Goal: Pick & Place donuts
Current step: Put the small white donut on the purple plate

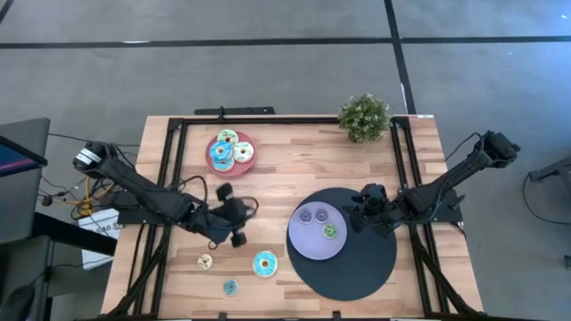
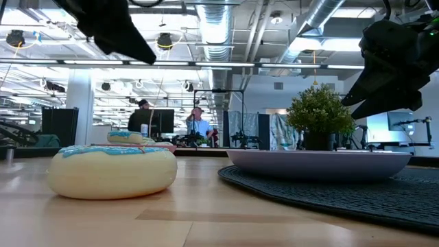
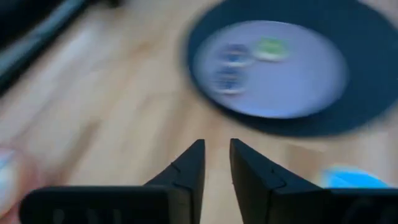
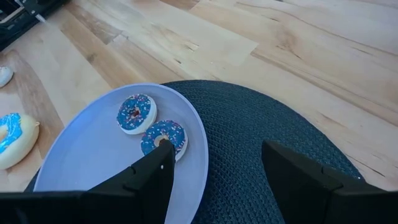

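The lavender plate (image 1: 303, 245) on the dark round mat carries two blue-purple donuts (image 4: 135, 113) (image 4: 163, 137) and a small green one (image 1: 329, 231). A pink plate (image 1: 214, 165) near the far edge holds several more, iced teal, green and cream. Loose on the wood near the front edge lie a large teal-iced donut (image 1: 264, 264), a small cream one (image 1: 205, 261) and a small teal one (image 1: 230, 287). My left gripper (image 3: 216, 143) hovers left of the lavender plate, empty, its fingers a narrow gap apart. My right gripper (image 4: 214, 155) hangs partly open and empty over the plate's right rim.
A potted plant (image 1: 364, 116) stands at the table's far edge, right of the middle. The dark mat (image 1: 366, 267) reaches toward the front edge. Bare wood lies between the pink plate and the mat. Black frame rails run along the table's left and right sides.
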Tool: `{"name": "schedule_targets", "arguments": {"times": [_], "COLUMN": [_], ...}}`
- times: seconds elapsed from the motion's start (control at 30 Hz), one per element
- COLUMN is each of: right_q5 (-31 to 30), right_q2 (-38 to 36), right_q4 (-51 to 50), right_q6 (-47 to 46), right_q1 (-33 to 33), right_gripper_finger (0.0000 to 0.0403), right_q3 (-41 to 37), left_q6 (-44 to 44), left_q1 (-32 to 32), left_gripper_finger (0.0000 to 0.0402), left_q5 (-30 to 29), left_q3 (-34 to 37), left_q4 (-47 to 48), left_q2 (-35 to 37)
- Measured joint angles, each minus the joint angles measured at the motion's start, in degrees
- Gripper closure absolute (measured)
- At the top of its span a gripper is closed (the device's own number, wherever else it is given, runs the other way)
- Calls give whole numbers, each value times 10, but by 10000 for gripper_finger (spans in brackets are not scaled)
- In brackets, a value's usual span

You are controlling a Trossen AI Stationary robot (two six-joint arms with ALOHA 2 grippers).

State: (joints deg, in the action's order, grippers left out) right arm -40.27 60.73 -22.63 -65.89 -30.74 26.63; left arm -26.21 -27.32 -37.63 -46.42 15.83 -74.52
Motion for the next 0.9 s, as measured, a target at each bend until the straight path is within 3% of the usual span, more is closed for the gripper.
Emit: {"name": "schedule_targets", "arguments": {"times": [0.13, 0.2, 0.5, 0.7, 0.9], "right_q5": [0, 0, 0, -2, -2], "right_q2": [0, 0, 0, 0, 0], "right_q4": [0, 0, 6, 9, 9], "right_q6": [2, 9, 34, 34, 34], "right_q1": [0, 0, 0, 11, 31], "right_gripper_finger": [172, 172, 172, 172, 172], "right_q3": [0, 0, 0, 0, 0], "left_q6": [123, 150, 149, 157, 197], "left_q1": [-6, -6, -4, -5, -17], "left_gripper_finger": [360, 372, 401, 401, 401], "left_q5": [133, 173, 176, 211, 242], "left_q3": [28, 37, 37, 37, 46], "left_q4": [-100, -113, -121, -111, -164], "left_q2": [0, 0, 0, 0, 0]}}
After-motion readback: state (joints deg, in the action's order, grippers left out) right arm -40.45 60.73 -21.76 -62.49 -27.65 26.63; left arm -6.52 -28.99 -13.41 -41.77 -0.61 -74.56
